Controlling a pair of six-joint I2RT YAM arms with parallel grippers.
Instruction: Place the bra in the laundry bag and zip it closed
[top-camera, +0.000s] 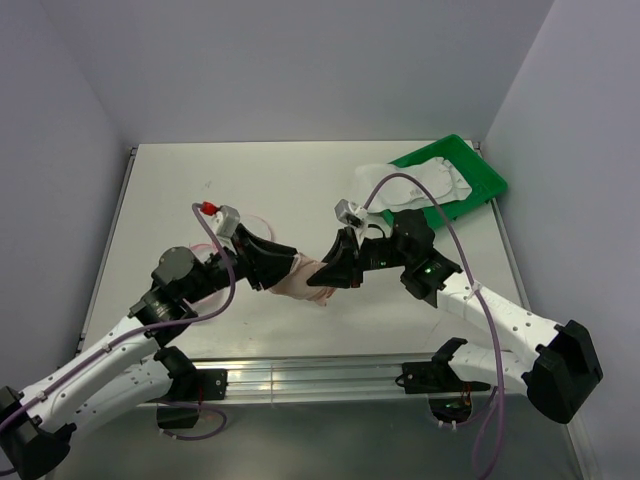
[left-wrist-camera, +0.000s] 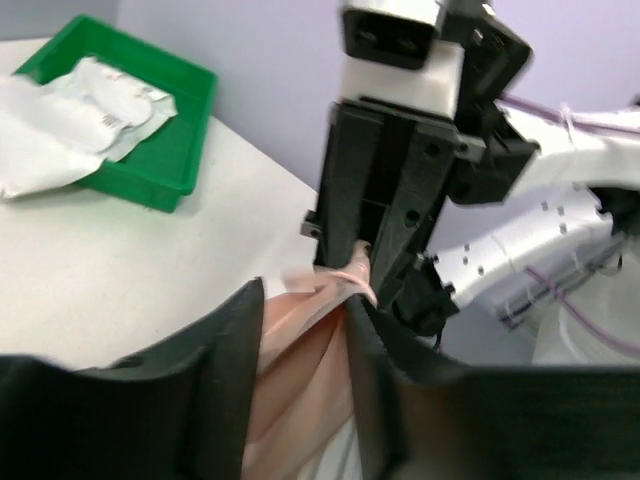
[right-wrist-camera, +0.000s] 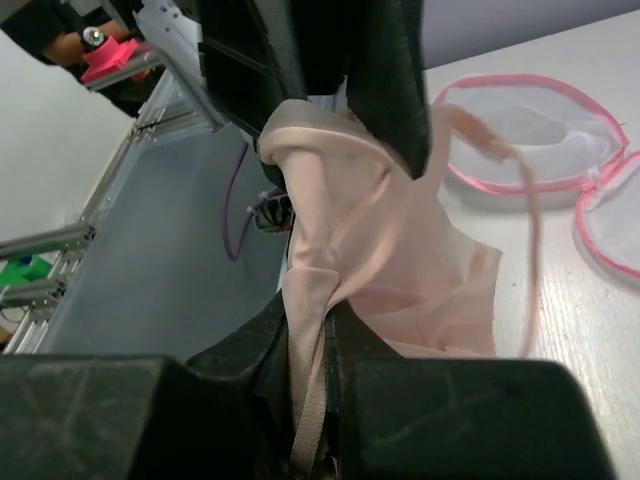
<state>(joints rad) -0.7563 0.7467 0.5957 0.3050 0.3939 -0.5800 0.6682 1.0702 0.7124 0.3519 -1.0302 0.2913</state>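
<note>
Right gripper (right-wrist-camera: 312, 335) pinches the bra (top-camera: 300, 277); left gripper (left-wrist-camera: 302, 312) straddles it. The left is not clamped. Likely a regrip, to spread it for the laundry bag (right-wrist-camera: 530, 120).

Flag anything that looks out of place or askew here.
The white items in the green tray spill over its rim onto the table. The bra is bunched up mid-table, pinched in the right fingers, one strap dangling loose. The laundry bag lies open.

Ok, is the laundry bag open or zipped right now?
Open: the laundry bag lies unzipped, its two pink-rimmed mesh halves spread apart.
</note>
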